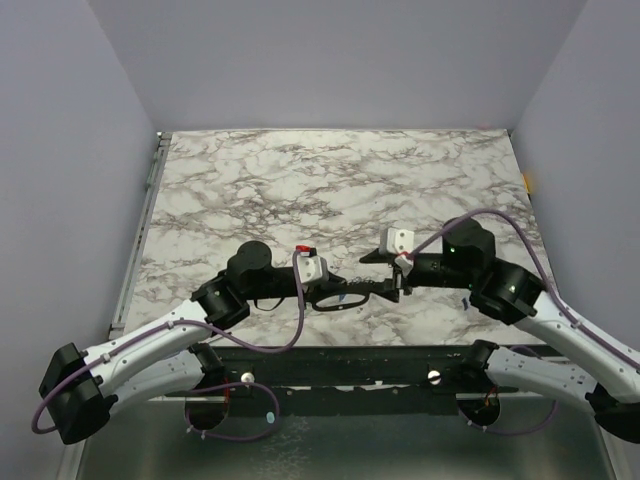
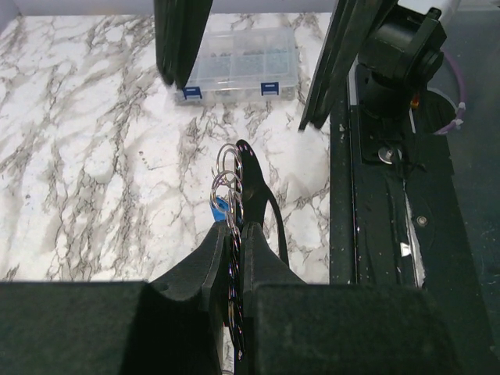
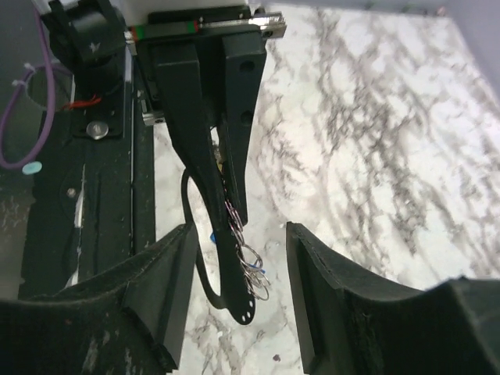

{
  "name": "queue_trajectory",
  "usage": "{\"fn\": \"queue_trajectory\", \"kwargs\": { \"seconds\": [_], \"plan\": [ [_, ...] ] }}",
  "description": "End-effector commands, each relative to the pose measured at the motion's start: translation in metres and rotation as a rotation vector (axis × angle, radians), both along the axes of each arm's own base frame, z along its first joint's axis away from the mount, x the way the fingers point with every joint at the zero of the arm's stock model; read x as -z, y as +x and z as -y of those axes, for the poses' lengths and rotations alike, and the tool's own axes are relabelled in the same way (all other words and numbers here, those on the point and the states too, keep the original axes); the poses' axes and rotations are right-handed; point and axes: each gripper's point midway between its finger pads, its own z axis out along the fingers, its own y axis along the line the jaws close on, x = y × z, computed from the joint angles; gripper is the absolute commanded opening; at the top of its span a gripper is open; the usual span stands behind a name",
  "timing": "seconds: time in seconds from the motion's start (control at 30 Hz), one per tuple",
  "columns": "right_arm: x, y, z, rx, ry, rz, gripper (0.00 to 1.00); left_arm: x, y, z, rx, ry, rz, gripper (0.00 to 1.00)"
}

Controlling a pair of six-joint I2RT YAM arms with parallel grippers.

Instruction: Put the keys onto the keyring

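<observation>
The keyring (image 2: 227,173), a small bunch of thin silvery loops, sticks out past my left gripper (image 2: 237,228), which is shut on it high above the marble near the table's front edge. A blue mark on the table shows behind the loops. A thin black loop strap (image 2: 269,211) hangs with the bunch. In the right wrist view the keyring (image 3: 254,272) and the left fingers (image 3: 209,156) sit between the spread fingers of my right gripper (image 3: 240,226), which is open and touches nothing. From above, the left gripper (image 1: 345,297) and right gripper (image 1: 387,285) meet tip to tip.
A clear plastic compartment box (image 2: 238,58) with blue latches lies on the marble table (image 1: 300,190) beyond the right fingers (image 2: 183,39). The black base rail (image 1: 340,372) runs along the near edge. Grey walls close in the table.
</observation>
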Motion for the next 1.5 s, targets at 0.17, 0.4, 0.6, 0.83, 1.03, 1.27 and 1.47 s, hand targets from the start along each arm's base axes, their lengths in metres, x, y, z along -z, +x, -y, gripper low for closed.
{"fn": "queue_trajectory", "kwargs": {
  "seconds": [0.17,0.4,0.6,0.83,1.03,1.27,1.47],
  "plan": [
    [0.055,0.005,0.003,-0.036,-0.292,-0.099,0.51,-0.015,-0.002,0.005,0.027,-0.021,0.014,0.00],
    [0.061,0.006,-0.008,-0.062,-0.283,-0.102,0.44,-0.014,-0.003,0.005,0.027,-0.020,0.013,0.00],
    [0.060,0.011,-0.015,-0.058,-0.276,-0.086,0.44,-0.014,-0.004,0.006,0.030,-0.018,0.011,0.00],
    [0.053,0.018,-0.024,-0.049,-0.237,-0.062,0.35,-0.014,-0.004,0.006,0.031,-0.017,0.011,0.00],
    [0.057,0.016,-0.027,-0.060,-0.241,-0.066,0.22,-0.014,-0.005,0.006,0.031,-0.017,0.013,0.00],
    [0.062,0.014,-0.025,-0.059,-0.247,-0.077,0.05,-0.016,-0.004,0.004,0.022,-0.023,0.018,0.00],
    [0.049,0.014,-0.026,-0.043,-0.168,-0.035,0.01,-0.021,-0.003,0.001,0.003,-0.038,0.029,0.04]
  ]
}}
